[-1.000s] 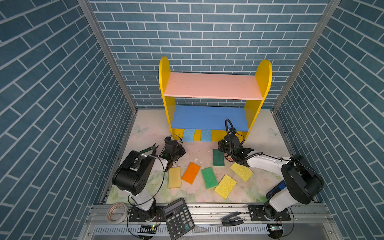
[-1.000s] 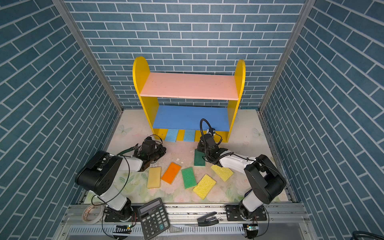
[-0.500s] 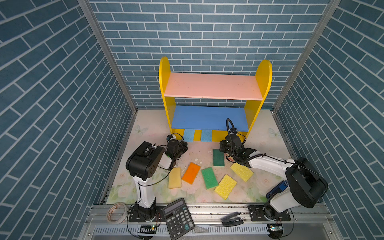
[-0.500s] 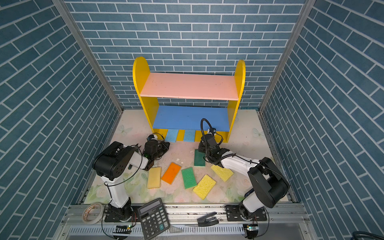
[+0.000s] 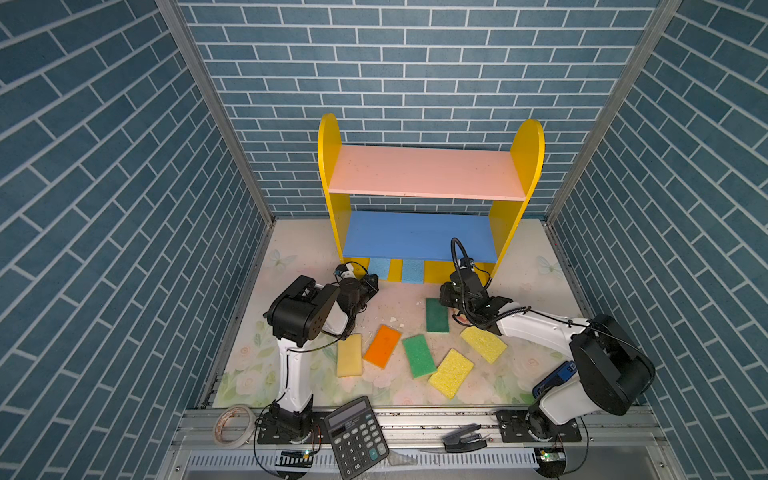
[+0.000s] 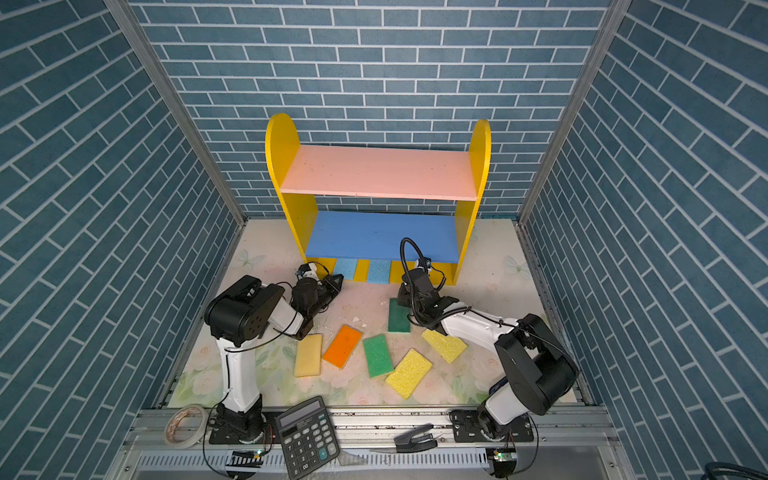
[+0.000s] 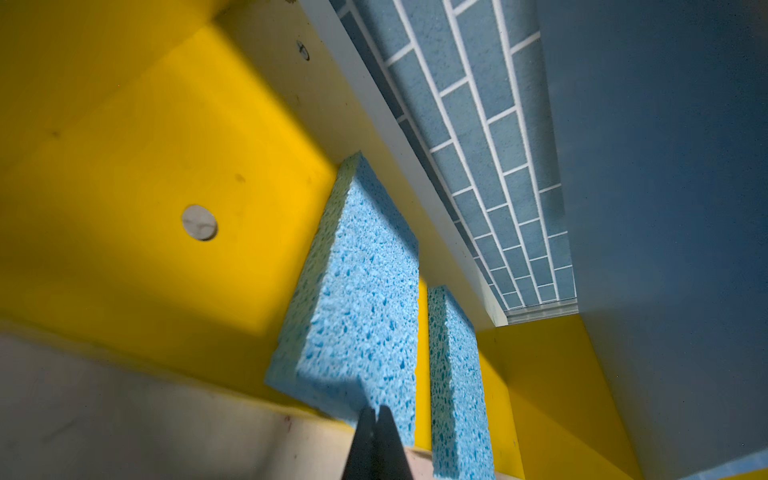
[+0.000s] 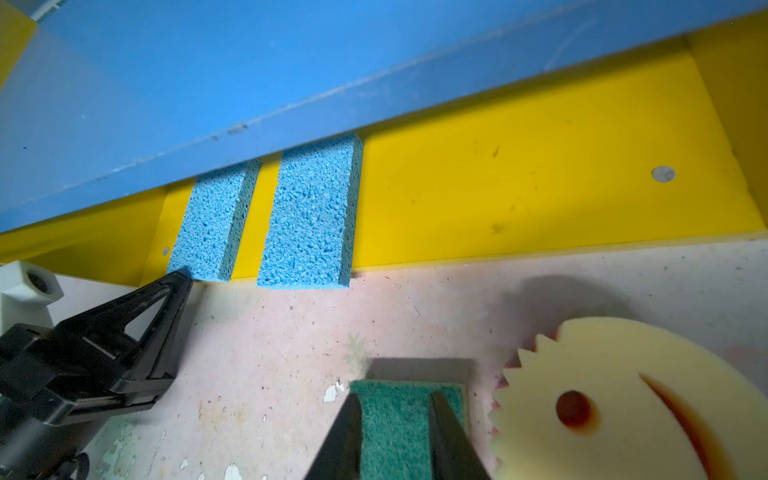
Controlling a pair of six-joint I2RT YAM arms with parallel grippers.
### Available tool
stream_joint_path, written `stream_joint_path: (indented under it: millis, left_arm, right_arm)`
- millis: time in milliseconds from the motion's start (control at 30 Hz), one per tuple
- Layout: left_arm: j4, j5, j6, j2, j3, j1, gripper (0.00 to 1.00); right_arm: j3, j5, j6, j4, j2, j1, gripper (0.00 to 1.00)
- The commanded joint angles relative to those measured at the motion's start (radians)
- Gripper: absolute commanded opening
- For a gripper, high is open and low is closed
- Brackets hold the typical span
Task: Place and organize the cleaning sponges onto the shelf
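The shelf (image 5: 424, 172) stands at the back wall. Two light blue sponges (image 5: 379, 269) (image 5: 412, 271) lie side by side on its yellow base. My left gripper (image 7: 376, 411) is shut and empty, its tip at the front corner of the left blue sponge (image 7: 357, 299). My right gripper (image 8: 395, 399) hovers open over the end of a dark green sponge (image 5: 437, 315) lying flat on the floor. A round yellow smiley sponge (image 8: 623, 403) lies right beside it. Pale yellow (image 5: 349, 355), orange (image 5: 382, 346), green (image 5: 419, 356) and two yellow sponges (image 5: 451, 373) (image 5: 483, 344) lie in front.
A black calculator (image 5: 356, 436), a tape roll (image 5: 234, 424) and a black clip (image 5: 463, 436) sit on the metal rail at the front edge. Brick-patterned walls close in the left, right and back sides. The shelf's pink and blue boards are bare.
The left arm has reared up and its shut gripper has moved forward to the shelf base, up against the left blue sponge. The right gripper and the floor sponges have stayed put.
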Motion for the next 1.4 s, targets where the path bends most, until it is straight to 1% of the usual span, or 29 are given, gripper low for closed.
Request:
stream_joint_path:
  millis: [0,333,800,1033,1167,1233,1367]
  left_arm:
    - [-0.089,-0.017,0.007,0.061,-0.017,-0.003,0.02]
    - [-0.109,-0.005,0.011,0.064,-0.014,-0.016,0.02]
    - [-0.156,0.004,0.016,0.085,0.052,-0.053,0.02]
    - [-0.168,-0.006,0.026,0.062,0.027,-0.054,0.02]
    - [-0.174,0.012,0.023,0.012,0.01,-0.055,0.03]
    - [-0.201,0.028,0.036,-0.041,0.002,-0.061,0.03]
    - [-0.313,0.046,0.085,-0.204,-0.004,-0.082,0.04]
  right_arm:
    - [0.001,0.01,-0.027,-0.024,0.011,-0.004,0.29]
    - [0.014,0.004,-0.027,-0.028,0.033,-0.004,0.29]
    - [0.016,0.01,-0.033,-0.043,0.038,-0.005,0.29]
    - [0.015,0.011,-0.035,-0.042,0.04,-0.006,0.29]
    - [0.02,-0.006,-0.055,-0.03,0.035,-0.005,0.29]
    - [0.024,-0.033,-0.076,-0.015,0.032,-0.004,0.26]
    - [0.046,-0.07,-0.118,-0.01,0.029,0.001,0.08]
